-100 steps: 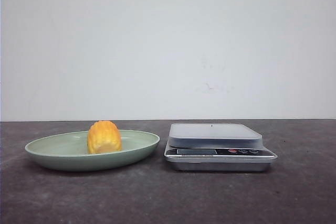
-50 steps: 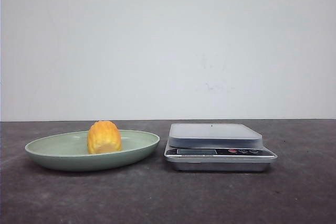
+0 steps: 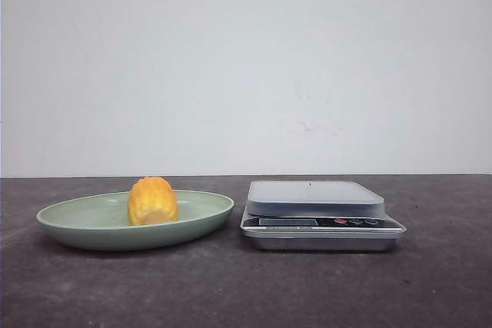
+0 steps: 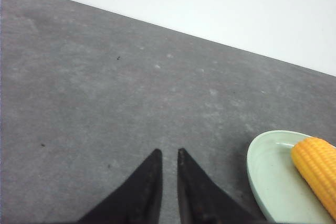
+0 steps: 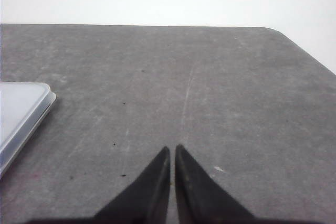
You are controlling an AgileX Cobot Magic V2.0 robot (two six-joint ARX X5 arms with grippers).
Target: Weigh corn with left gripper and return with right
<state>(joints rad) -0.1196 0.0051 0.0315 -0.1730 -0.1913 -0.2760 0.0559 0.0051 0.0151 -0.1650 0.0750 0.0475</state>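
The corn [image 3: 152, 200], a stubby yellow-orange cob, stands in the pale green oval plate [image 3: 84, 234] on the left of the dark table. To its right sits a silver kitchen scale [image 3: 315, 199] with nothing on its platform. No arm shows in the front view. In the left wrist view my left gripper [image 4: 168, 151] hovers over bare table with only a narrow slit between its fingers, holding nothing; the corn [image 4: 317, 169] and the plate [image 4: 265, 174] lie off to one side of it. My right gripper [image 5: 172, 148] is shut and empty over bare table, with the scale [image 5: 21, 108] off to its side.
A plain white wall stands behind the table's far edge [image 3: 246, 176]. The table's rounded corner [image 5: 278, 31] shows beyond the right gripper. The scale's display and buttons [image 3: 346, 222] face the front.
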